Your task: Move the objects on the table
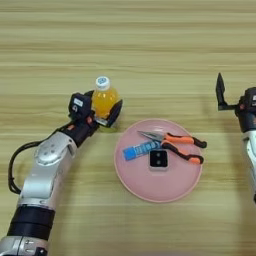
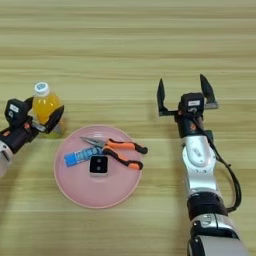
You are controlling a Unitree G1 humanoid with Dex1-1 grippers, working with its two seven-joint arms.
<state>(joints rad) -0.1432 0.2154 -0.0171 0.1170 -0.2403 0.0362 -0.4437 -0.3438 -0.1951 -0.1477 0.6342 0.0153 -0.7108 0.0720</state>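
Wooden table [image 1: 150,45] fills the whole picture, light brown with long stripes running side to side.

Nearest the bottom edge are the two robot arms. One comes up from the lower left and one comes up from the lower right.

A bit higher, just below the middle of the frame, sits a round pink plate [image 1: 131,172]. Three small things lie in it. A blue tube [image 1: 141,149] lies on the left part of the plate, tilted. A small black square block [image 1: 158,159] sits just beside the tube, near the plate's middle. Orange-and-black pliers [image 1: 175,145] lie across the right part, with the thin metal nose pointing to the left and the handles reaching the right rim.

Higher still, at the middle left, is the left gripper [image 1: 100,111]. Its two black fingers sit on either side of a small orange juice bottle [image 1: 104,99], closing on it. The bottle stands upright on the table just up and left of the plate, and its white cap is on top.

On the right side, at about the same height, is the right gripper [image 2: 184,95]. Its two fingers are spread wide apart and point toward the top of the frame, with nothing between them. It is well apart from the plate.
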